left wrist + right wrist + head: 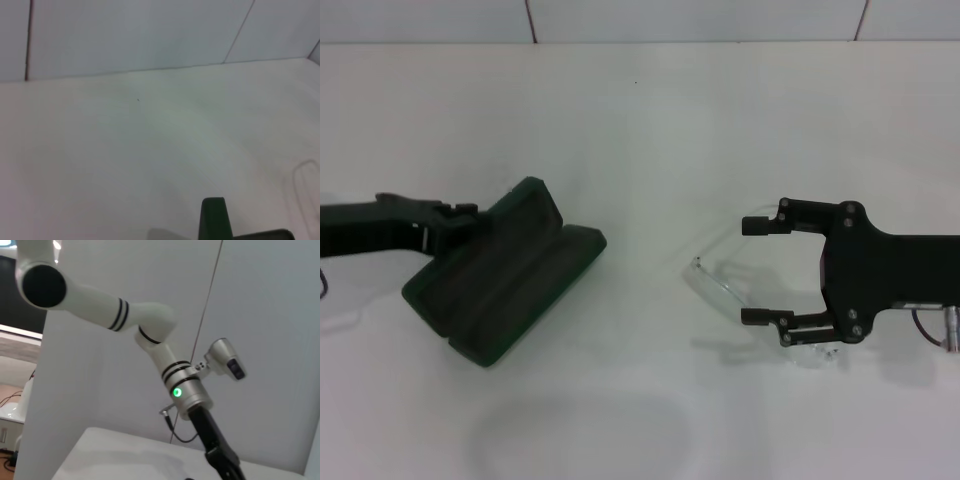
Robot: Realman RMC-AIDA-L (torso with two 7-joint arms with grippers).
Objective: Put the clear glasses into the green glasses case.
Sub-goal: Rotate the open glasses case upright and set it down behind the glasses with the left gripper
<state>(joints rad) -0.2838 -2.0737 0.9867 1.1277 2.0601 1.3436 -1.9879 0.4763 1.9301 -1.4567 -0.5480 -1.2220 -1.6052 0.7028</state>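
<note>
The green glasses case (505, 272) is held open above the left of the white table, its dark lining facing up and its lid toward the back. My left gripper (448, 228) reaches in from the left and is shut on the lid's edge; the left wrist view shows only a green corner of the case (214, 221). The clear glasses (715, 283) rest on the table at the right. My right gripper (761, 271) comes in from the right, open, with its fingers well above the glasses. The fingers do not touch them.
The white table (640, 130) runs back to a tiled wall (700, 18). Bare surface separates the case from the glasses. The right wrist view shows the left arm (150, 340) with a green light above the table's far side.
</note>
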